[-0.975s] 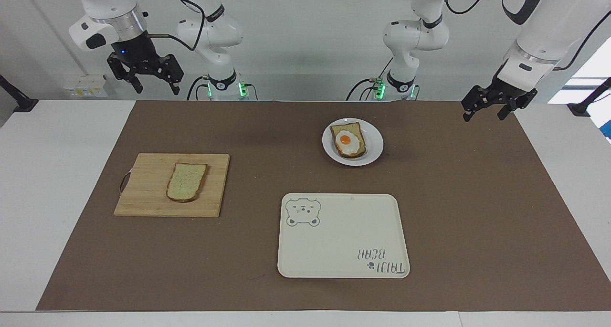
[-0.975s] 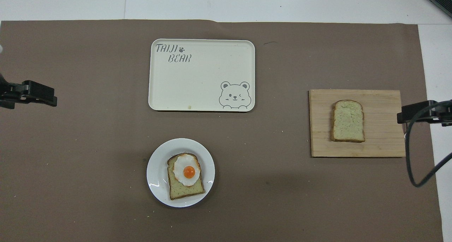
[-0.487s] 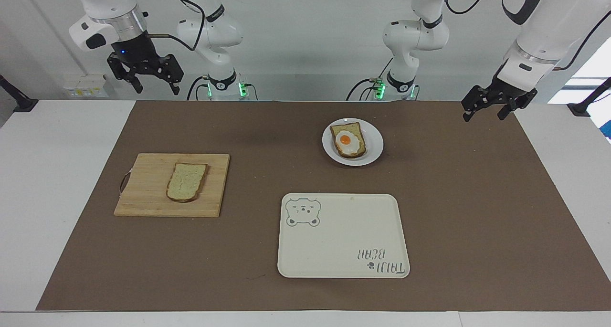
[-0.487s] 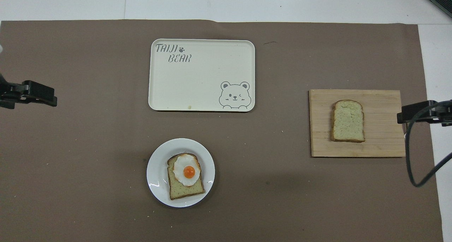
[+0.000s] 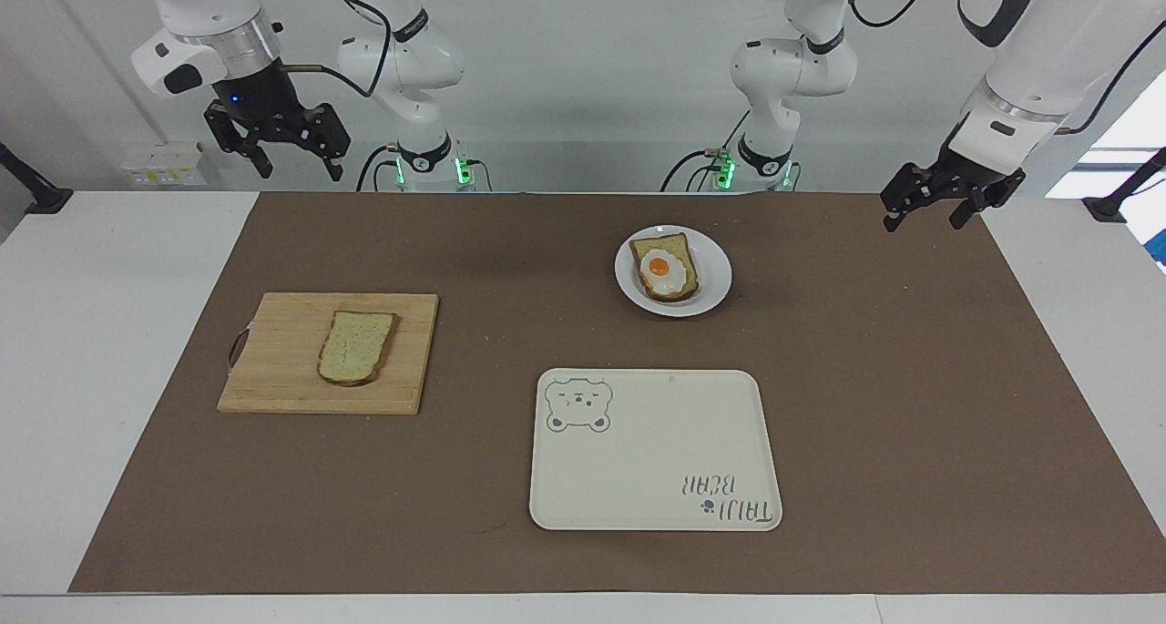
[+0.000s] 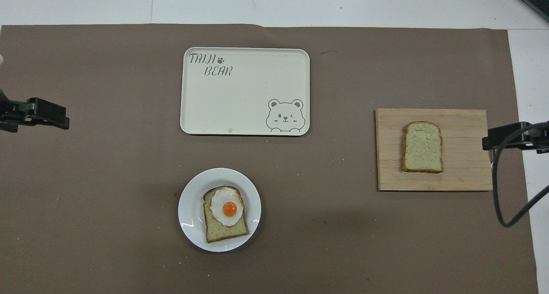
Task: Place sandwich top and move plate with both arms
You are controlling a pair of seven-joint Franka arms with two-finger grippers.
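- Lying flat on a wooden cutting board (image 5: 328, 353), the sandwich top (image 5: 356, 347) is seen toward the right arm's end of the tabletop (image 5: 109, 351); in the overhead view it sits at about 3 o'clock from the middle of the brown mat (image 6: 128, 225).
- The plate (image 5: 716, 273) is found nearer to the robots than the cream tray (image 5: 654, 478), at about 6 o'clock from the tray in the overhead view, apart from it.
- A slice of bread with a fried egg (image 5: 662, 270) on it is carried by the plate, the rounded end of the slice pointing away from the robots.
- The tray is printed with a bear drawing and lettering, and nothing is placed on it.
- The right gripper (image 5: 281, 158) is held in the air over the robots' edge of the tabletop, at about 12 o'clock from the cutting board in the facing view; its jaws are spread wide and nothing is gripped.
- The left gripper (image 5: 938, 207) is held high over the middle of the mat's edge at the left arm's end, at about 3 o'clock from the plate in the facing view; its jaws are likewise parted and nothing is held.
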